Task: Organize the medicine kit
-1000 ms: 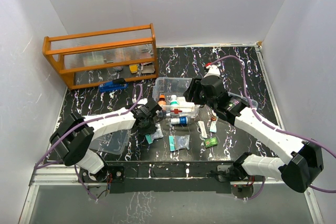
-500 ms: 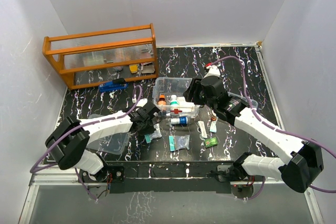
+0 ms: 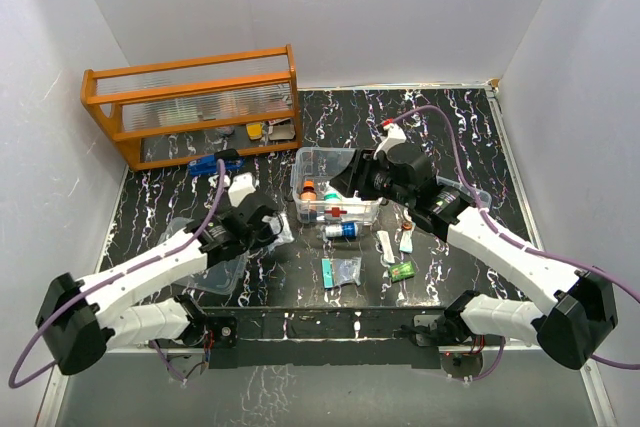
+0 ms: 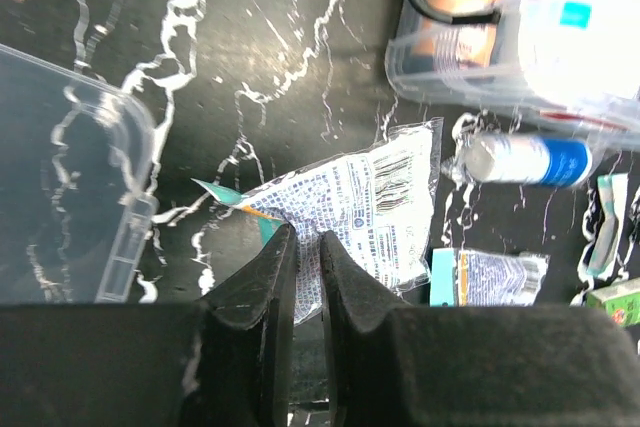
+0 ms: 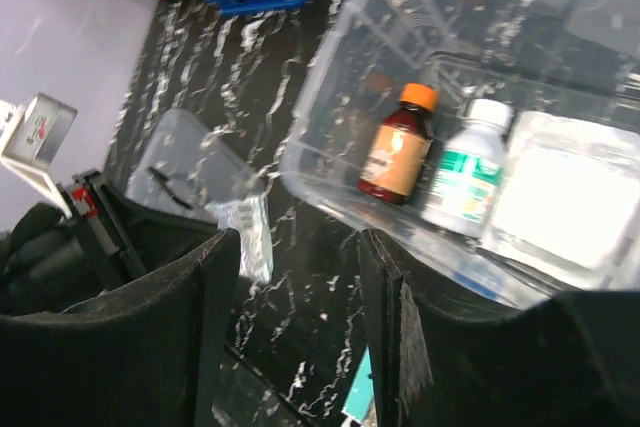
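The medicine kit (image 3: pixel 318 159) is a clear open box mid-table. In the right wrist view it (image 5: pixel 330 107) holds a brown bottle (image 5: pixel 400 147), a white bottle (image 5: pixel 465 167) and a white pack (image 5: pixel 560 197). Its clear lid (image 3: pixel 222 269) lies at the left front. My left gripper (image 3: pixel 270 229) is shut on a printed plastic packet (image 4: pixel 375 202), held above the table between lid and kit; the fingers (image 4: pixel 265 287) pinch its near edge. My right gripper (image 3: pixel 345 179) is open and empty, hovering over the middle of the kit.
A blue-capped tube (image 3: pixel 342 231), a second packet (image 3: pixel 342 270), a white strip (image 3: pixel 386 245) and a green box (image 3: pixel 402 270) lie in front of the kit. The orange rack (image 3: pixel 195 102) stands at the back left, with a blue item (image 3: pixel 215 163) before it.
My left gripper has lifted the packet off the table and drawn back to the left. My right gripper has shifted left over the kit.
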